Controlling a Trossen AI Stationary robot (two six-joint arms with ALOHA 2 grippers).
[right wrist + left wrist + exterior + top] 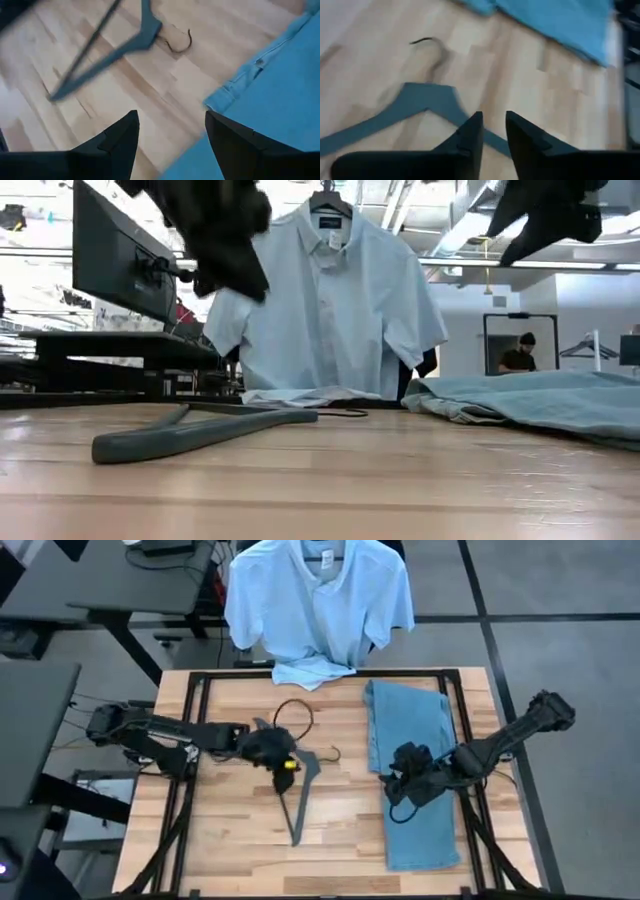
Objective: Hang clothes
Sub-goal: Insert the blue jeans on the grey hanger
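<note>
1. Jeans (415, 770) lie right of centre in your high view, long axis running top to bottom of the frame.
2. Button shirt (318, 600) hangs at top centre, collar up.
3. Grey hanger (303, 790) lies mid-table, hook toward the jeans.
4. Left gripper (283, 753) is narrow, empty, above the hanger.
5. Right gripper (398, 783) is wide, empty, over the jeans.
6. Low view alone shows a person (518, 353) behind.

Hanger (303, 790) lies left of jeans (415, 770); shirt (318, 602) hangs behind table.

One shirt (318, 600), one jeans (415, 775), two hangers (303, 785)
</note>
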